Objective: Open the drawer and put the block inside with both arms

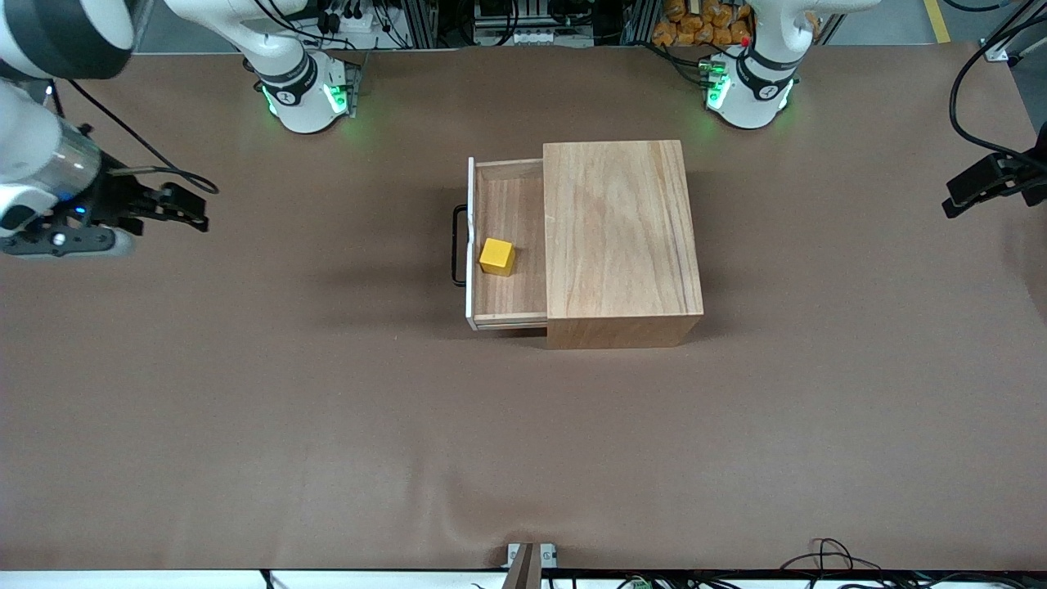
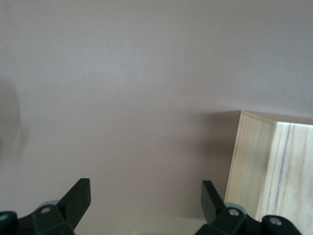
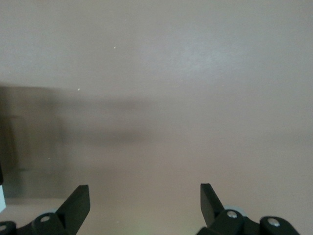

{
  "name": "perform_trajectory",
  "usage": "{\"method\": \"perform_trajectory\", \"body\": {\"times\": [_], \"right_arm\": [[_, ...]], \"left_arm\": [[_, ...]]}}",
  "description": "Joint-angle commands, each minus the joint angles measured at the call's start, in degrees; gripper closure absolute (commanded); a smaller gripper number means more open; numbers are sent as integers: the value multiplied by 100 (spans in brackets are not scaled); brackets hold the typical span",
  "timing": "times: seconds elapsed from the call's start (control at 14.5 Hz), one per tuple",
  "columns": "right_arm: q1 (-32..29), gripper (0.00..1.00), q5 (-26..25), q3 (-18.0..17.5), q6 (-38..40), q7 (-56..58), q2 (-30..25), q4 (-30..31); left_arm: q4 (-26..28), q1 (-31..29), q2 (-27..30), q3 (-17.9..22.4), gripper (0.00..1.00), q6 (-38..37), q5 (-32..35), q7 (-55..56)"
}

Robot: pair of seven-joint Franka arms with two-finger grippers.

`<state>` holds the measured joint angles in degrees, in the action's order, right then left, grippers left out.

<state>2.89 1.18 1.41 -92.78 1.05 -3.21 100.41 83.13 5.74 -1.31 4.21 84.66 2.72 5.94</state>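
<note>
I see the yellow block (image 1: pixel 496 256) resting inside the pulled-out drawer (image 1: pixel 509 245), well apart from both spread, empty hands, right hand (image 1: pixel 192 214) and left hand (image 1: pixel 957 200), so I would simply keep them clear of the surface (image 1: pixel 327 409).

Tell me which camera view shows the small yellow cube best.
The front view: the small yellow cube sits fully visible in the open light-wood drawer. The left wrist view shows only a corner of the wooden cabinet; the right wrist view shows bare table.
</note>
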Motion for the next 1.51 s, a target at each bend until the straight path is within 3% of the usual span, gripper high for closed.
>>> {"method": "perform_trajectory", "body": {"times": [0.0,0.28,0.48,1.44], "right_arm": [[-298,0,-31,-106,189,151,-295,111],[-395,0,-31,-106,586,98,-286,-179],[-325,0,-22,-159,638,-666,-277,-355],[-457,0,215,-124,832,-544,-23,-1338]], "left_arm": [[-7,-20,69,-237,0,-28,-52,-469],[19,-20,78,-421,0,-265,-78,-700],[28,-20,78,-465,0,-292,-200,-665],[11,-81,69,-448,0,-292,-263,-620]]}}
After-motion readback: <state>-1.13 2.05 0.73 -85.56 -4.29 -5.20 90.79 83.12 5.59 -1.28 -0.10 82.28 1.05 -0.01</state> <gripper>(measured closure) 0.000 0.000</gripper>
